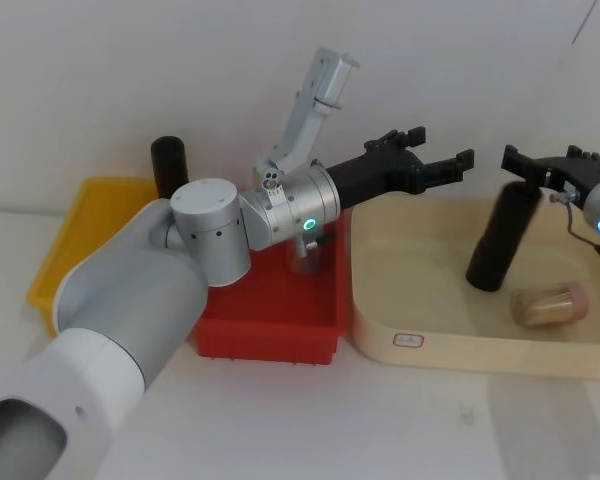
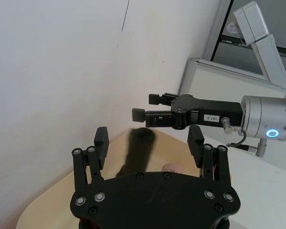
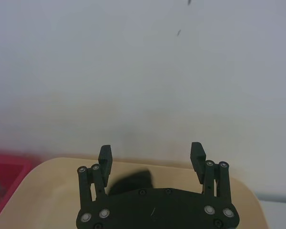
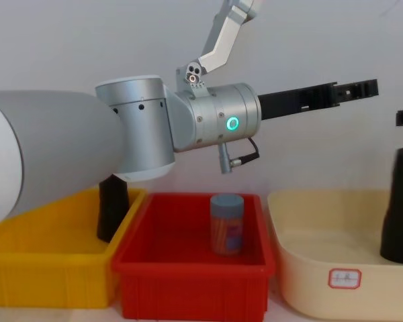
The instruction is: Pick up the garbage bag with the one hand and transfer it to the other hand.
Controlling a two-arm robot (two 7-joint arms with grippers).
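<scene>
**Bag roll standing in cream tray; both pincers spread and empty**

The left pincer (image 1: 438, 152), on the arm with the green ring light, is raised over the near-left part of the cream tray (image 1: 435, 352). Its fingers are spread wide and hold nothing. It points toward the right pincer (image 1: 543, 162), with a clear gap between the two.

The right pincer, on the arm with the blue ring light, hangs directly over the top of the bag roll (image 1: 502, 236). Its fingers are spread, both above the roll's upper end. From the head view I cannot tell whether they touch the roll; the left wrist view shows the roll (image 2: 137, 151) below that pincer (image 2: 145, 107), apart from it.

The bag roll stands in the cream tray, leaning slightly, its base on the tray floor, beneath the right pincer and well to the right of the left one. A tan jar (image 1: 548, 304) lies on its side just beside the roll's base.

Below the left arm, a red bin (image 4: 195, 261) holds an upright blue-lidded jar (image 4: 226, 223). Farther left, a yellow bin (image 4: 47, 268) holds a second black roll (image 4: 112, 208), standing upright.

All three containers rest on the white counter (image 1: 310, 420).
</scene>
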